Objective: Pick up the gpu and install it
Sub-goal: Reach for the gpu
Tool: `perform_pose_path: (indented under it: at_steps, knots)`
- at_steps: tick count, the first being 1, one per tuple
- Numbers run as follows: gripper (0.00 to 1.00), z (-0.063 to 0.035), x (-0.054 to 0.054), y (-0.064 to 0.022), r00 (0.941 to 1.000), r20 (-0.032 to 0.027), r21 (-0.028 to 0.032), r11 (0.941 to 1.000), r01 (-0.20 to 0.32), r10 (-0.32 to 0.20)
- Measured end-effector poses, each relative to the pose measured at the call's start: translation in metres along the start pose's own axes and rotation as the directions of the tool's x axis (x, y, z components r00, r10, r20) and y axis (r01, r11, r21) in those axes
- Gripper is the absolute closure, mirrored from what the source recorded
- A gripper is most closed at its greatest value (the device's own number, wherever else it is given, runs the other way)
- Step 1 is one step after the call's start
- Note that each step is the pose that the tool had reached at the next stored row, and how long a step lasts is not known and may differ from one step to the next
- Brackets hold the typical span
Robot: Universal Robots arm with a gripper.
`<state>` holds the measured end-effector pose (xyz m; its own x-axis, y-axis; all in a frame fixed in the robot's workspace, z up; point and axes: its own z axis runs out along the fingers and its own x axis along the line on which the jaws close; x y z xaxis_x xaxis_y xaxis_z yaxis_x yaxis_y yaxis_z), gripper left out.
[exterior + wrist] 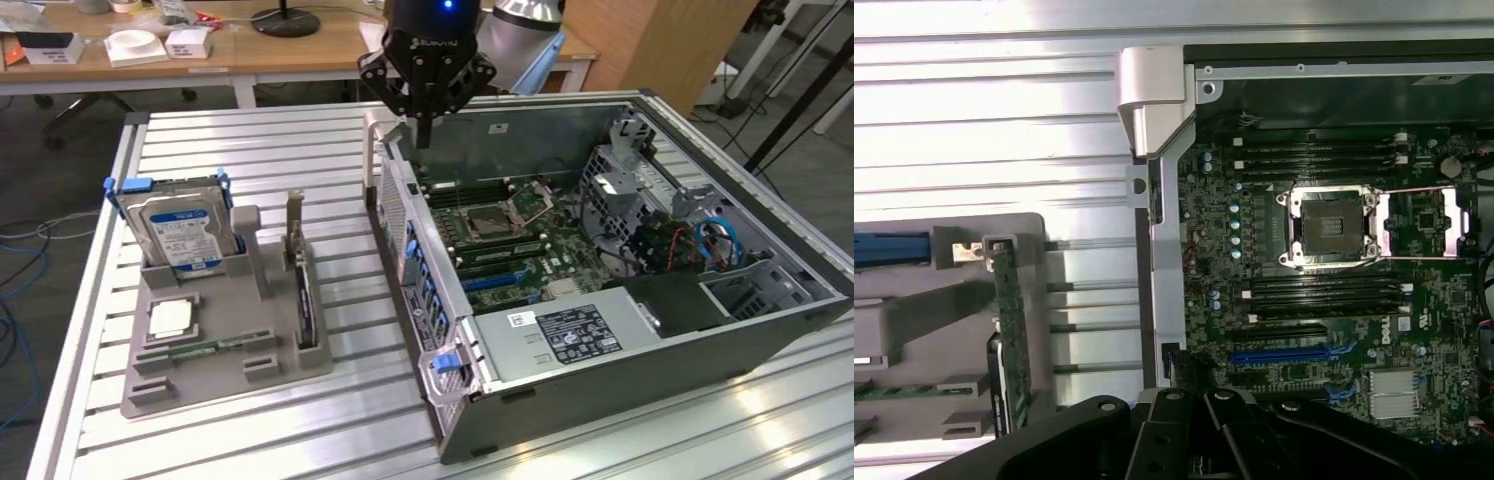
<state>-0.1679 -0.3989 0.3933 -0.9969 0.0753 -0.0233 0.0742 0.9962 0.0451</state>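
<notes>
Exterior view: the gripper (419, 135), fingers pressed together and holding nothing, hangs above the open computer case's (400, 230) wall. The gpu (306, 295) stands on edge in the grey holder (200, 385), at seven o'clock from the gripper.

Wrist view: the gpu (1011, 330) sits in the holder (914, 330), apart from the motherboard (1214, 200).

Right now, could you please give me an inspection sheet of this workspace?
Surface: slatted metal table, bearing a holder and an open case.
Job's things: gpu stands on edge in the holder; board in the case lies exposed.
Clutter: hard drive, chip and memory stick in the holder.
Grippers: the gripper is shut, empty, above the case, apart from the gpu.
Cables: blue cables inside the case; floor cables at the exterior view's left.
Surroundings: desk with boxes behind.
</notes>
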Motion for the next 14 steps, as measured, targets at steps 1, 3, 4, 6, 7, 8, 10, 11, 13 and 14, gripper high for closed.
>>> perform_pose_path:
  at_steps: [1, 3, 4, 6, 7, 8, 10, 11, 13, 14]
  knots:
    - [0.89, 0.0, 0.0002, 0.0, 1.0, 0.0, 0.0001, 1.0, 0.0, 0.0]
    - [0.89, 0.0, 0.0008, 0.0, 1.0, -0.0001, 0.0, 1.0, 0.0, 0.0]
    - [0.89, 0.0, 0.0011, -0.0001, 1.0, 0.0, 0.0, 1.0, 0.0, 0.0]
    - [0.89, 0.0, 0.0017, -0.0001, 1.0, 0.0, 0.0, 1.0, 0.0, 0.0]
    - [0.89, -0.0001, 0.0019, -0.0001, 1.0, 0.0, 0.0, 1.0, 0.0, 0.0]
    - [0.89, -0.0001, 0.0022, -0.0002, 1.0, 0.0, 0.0, 1.0, 0.0, 0.0]
    - [0.89, -0.0001, 0.0028, -0.0002, 1.0, 0.0, 0.0, 1.0, 0.0, 0.0]
    - [0.89, -0.0001, 0.0031, -0.0002, 1.0, 0.0, 0.0, 1.0, 0.0, 0.0]
    - [0.89, -0.0001, 0.0036, -0.0003, 1.0, 0.0, -0.0001, 1.0, 0.0, 0.0]
    - [0.89, -0.0001, 0.0039, -0.0003, 1.0, 0.0, 0.0, 1.0, 0.0, 0.0]
